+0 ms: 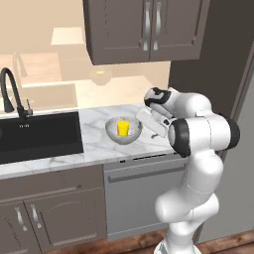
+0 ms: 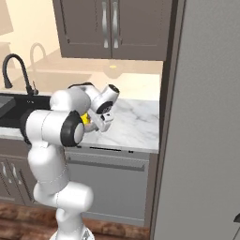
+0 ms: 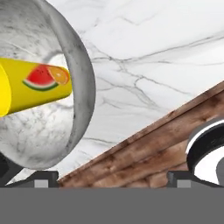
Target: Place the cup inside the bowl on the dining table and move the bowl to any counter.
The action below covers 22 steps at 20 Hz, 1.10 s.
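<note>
My jaws (image 3: pixel 111 177) stand wide apart, clamped on nothing, just beside the rim of the round, deep, speckled grey-white stone-look bowl (image 1: pixel 123 131). The bowl sits on the narrow white marble counter (image 1: pixel 94 136), beside the black sink (image 1: pixel 39 136) and on the side away from the black arched faucet (image 1: pixel 11 94). The small bright yellow cylindrical cup (image 1: pixel 122 128) stands inside the bowl; in the hand view I see a watermelon-and-orange print on its side. Judging by this, the placing looks done, so the step in hand is backing off. I should draw away from the bowl without brushing its rim, since a nudge could slide it toward the counter edge.
</note>
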Motion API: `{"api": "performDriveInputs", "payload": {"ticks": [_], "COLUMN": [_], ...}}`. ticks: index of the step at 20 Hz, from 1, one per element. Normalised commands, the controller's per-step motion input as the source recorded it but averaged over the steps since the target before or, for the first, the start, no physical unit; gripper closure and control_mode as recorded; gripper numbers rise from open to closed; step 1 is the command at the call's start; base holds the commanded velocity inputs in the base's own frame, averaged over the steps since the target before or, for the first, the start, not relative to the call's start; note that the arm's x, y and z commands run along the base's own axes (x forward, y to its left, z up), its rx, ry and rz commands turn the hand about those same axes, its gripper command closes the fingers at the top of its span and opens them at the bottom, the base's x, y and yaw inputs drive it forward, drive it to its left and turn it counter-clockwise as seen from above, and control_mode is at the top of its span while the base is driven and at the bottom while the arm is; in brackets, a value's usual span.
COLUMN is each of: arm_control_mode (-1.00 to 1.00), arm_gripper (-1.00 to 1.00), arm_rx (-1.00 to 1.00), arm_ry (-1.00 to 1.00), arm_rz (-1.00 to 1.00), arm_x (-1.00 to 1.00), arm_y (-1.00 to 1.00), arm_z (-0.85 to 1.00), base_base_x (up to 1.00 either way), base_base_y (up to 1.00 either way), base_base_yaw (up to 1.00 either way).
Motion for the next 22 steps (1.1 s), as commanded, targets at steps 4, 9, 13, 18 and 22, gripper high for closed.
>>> {"api": "performDriveInputs", "payload": {"ticks": [4,9,13,18,22], "arm_control_mode": [-1.0,-1.0,-1.0,-1.0,-1.0], "arm_gripper": [-1.0,-1.0,-1.0,-1.0,-1.0], "arm_rx": [0.0,0.0,0.0,0.0,0.0], "arm_ry": [-0.02,-0.05,-0.09,-0.11,-0.1], "arm_rz": [0.0,0.0,0.0,0.01,0.03], "arm_x": [-0.65,-0.92,-0.88,-0.91,-0.86], "arm_y": [0.0,0.0,0.03,0.11,0.17], "arm_z": [0.19,0.03,0.18,0.24,0.2], "base_base_x": [0.0,0.0,0.0,0.0,0.0], "base_base_y": [0.0,0.0,0.0,0.0,0.0], "base_base_yaw": [0.0,0.0,0.0,0.0,0.0]}}
